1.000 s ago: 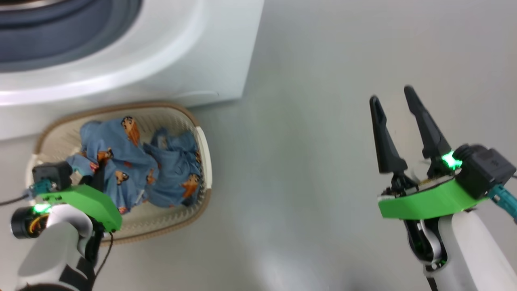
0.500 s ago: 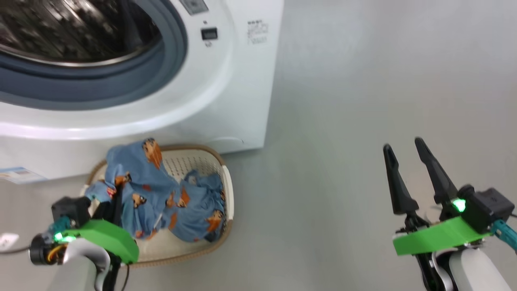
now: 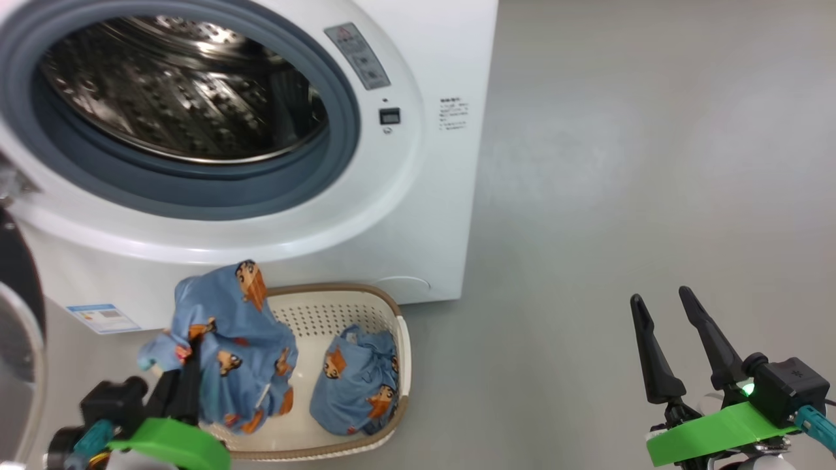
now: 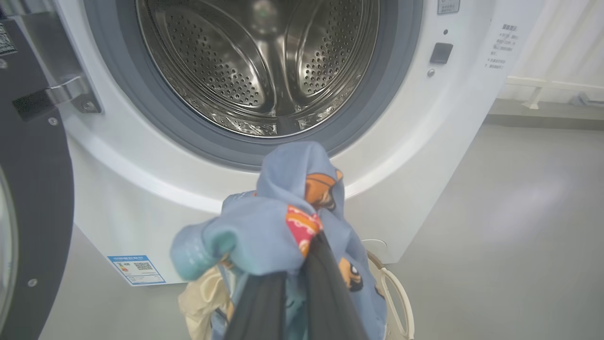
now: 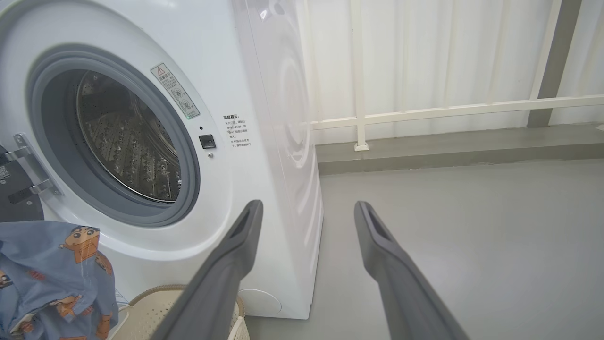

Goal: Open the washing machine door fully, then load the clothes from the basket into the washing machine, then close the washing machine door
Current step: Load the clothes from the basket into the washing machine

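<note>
Two crumpled printed garments (image 3: 228,346), one perforated rounded basket (image 3: 320,316).

Left gripper (image 4: 295,269): fingers clamped on a blue garment (image 4: 255,231).
Blue garment: bunched, in front of the washing machine (image 4: 424,141).
Drum (image 4: 264,61): steel, perforated, uncovered.
Door (image 4: 33,189): swung open, at left.
Basket (image 4: 401,302): rim under the garment.

Head view: high, tilted down onto the front of the washing machine (image 3: 418,215), with the basket (image 3: 326,320) and floor (image 3: 620,196) before it. Left wrist view: low and close, aimed straight into the drum (image 4: 264,61), lower middle blocked by clothes (image 4: 264,236). Right wrist view: low, further right, angled across the same front toward a pale railing (image 5: 448,111). Common to all three: drum mouth and basket rim; dark edge at far left, seemingly the washing machine door (image 3: 16,274).
</note>
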Motion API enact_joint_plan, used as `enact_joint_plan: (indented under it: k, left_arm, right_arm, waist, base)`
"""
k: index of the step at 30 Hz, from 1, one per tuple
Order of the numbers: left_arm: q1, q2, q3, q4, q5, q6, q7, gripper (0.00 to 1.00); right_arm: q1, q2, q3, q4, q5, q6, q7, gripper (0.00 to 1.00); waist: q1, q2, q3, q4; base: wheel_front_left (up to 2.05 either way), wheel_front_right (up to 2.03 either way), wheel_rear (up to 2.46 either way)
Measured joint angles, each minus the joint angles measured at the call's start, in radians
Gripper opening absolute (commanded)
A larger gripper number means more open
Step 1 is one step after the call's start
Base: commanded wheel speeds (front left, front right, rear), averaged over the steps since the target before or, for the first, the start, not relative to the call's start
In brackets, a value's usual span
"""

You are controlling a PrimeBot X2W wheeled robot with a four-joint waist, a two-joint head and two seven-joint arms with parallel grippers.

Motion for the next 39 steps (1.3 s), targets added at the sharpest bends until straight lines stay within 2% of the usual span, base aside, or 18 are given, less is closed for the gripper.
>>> enact_joint_plan:
  k: [7,16,25,32,39]
  left_arm:
    - [0.132,-0.023,0.079,-0.193,0.040,0.000,0.000,0.00]
    - [0.212,-0.064,0.128,-0.312,0.073,0.000,0.000,0.00]
    - [0.214,-0.093,0.152,-0.341,0.096,-0.002,0.000,0.00]
    - [0.202,-0.094,0.175,-0.344,0.105,-0.011,0.000,0.00]
    - [0.109,-0.099,0.187,-0.339,0.107,-0.018,0.000,0.00]
  right_arm:
    - [0.010,0.000,-0.005,0.000,0.000,0.000,0.000,1.00]
    - [0.016,0.001,-0.019,-0.005,0.000,0.000,0.000,1.00]
    - [0.023,0.002,-0.021,-0.005,0.000,0.000,0.000,1.00]
    - [0.019,0.005,-0.022,-0.009,0.000,0.000,0.000,1.00]
    - [-0.034,0.012,-0.025,-0.020,0.000,0.000,0.000,1.00]
  waist:
    - [0.0000,0.0000,-0.037,0.031]
    - [0.0000,0.0000,-0.018,0.032]
    - [0.0000,0.0000,0.003,0.029]
    - [0.0000,0.0000,0.036,0.021]
    - [0.0000,0.0000,0.102,0.016]
  base:
    - [0.00,0.00,0.00]
    - [0.00,0.00,0.00]
    - [0.00,0.00,0.00]
    - [0.00,0.00,0.00]
    - [0.00,0.00,0.00]
